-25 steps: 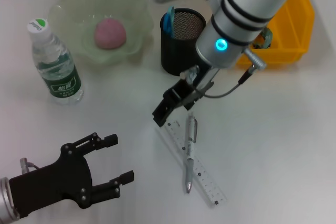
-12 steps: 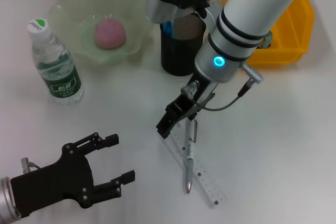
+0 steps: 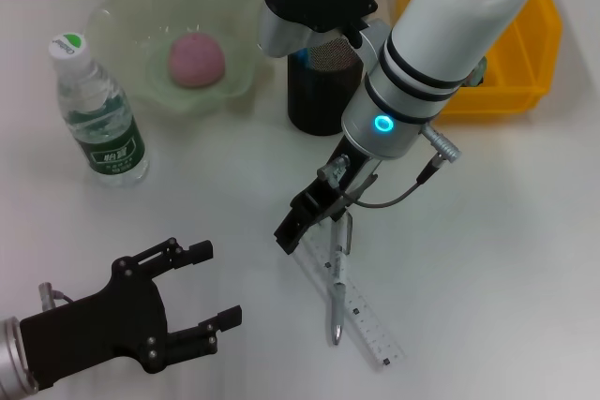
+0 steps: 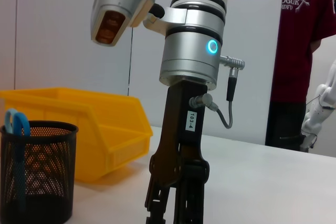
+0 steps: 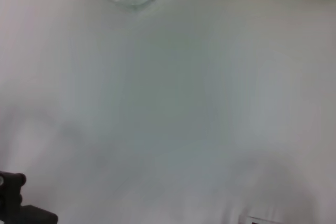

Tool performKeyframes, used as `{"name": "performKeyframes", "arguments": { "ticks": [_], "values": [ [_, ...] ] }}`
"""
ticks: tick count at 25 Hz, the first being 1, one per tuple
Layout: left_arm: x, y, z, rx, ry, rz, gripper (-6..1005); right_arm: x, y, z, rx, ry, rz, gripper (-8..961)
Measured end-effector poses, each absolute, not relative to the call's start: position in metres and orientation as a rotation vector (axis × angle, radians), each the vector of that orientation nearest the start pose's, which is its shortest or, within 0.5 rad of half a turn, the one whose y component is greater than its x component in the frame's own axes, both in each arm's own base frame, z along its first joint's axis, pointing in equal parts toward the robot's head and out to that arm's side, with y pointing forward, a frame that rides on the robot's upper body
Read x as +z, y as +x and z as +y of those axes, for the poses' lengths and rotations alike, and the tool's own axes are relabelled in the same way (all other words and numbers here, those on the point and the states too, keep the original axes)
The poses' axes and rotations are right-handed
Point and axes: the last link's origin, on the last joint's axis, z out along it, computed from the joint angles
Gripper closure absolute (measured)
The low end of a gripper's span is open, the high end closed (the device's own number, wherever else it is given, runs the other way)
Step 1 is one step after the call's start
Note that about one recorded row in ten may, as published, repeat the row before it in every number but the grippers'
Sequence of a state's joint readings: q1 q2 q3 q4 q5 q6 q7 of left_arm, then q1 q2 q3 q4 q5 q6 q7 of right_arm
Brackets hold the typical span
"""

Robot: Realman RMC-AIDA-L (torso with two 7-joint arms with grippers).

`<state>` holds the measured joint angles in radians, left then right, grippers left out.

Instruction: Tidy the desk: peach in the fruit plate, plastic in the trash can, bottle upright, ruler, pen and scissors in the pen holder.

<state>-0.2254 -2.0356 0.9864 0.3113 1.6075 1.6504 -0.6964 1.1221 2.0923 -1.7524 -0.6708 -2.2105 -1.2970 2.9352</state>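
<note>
One label, "103-4", marks the right gripper (image 4: pixel 173 203), wide open above the ruler (image 3: pixel 361 320); left gripper (image 3: pixel 211 288) spread wide.

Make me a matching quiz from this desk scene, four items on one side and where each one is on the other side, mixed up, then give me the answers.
Items:
1. peach
2. scissors
3. pen
4. bottle

Places:
A. standing upright near the left side of the desk
B. lying across the ruler, just below the right gripper
C. in the green fruit plate
D. in the black mesh pen holder

Pairs: 1-C, 2-D, 3-B, 4-A
</note>
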Motion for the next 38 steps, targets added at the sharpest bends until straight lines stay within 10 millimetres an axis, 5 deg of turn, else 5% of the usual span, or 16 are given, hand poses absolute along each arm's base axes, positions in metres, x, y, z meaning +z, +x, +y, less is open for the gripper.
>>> {"name": "performKeyframes", "arguments": {
  "ticks": [29, 38],
  "values": [
    [-0.040, -0.321, 0.204, -0.907, -2.632, -0.352, 197, -0.129, 0.104, 0.362, -0.666, -2.668, 1.182, 133],
    [-0.040, -0.320, 0.204, -0.910, -2.632, -0.353, 197, -0.129, 0.104, 0.362, -0.667, -2.665, 1.182, 292]
  ]
}}
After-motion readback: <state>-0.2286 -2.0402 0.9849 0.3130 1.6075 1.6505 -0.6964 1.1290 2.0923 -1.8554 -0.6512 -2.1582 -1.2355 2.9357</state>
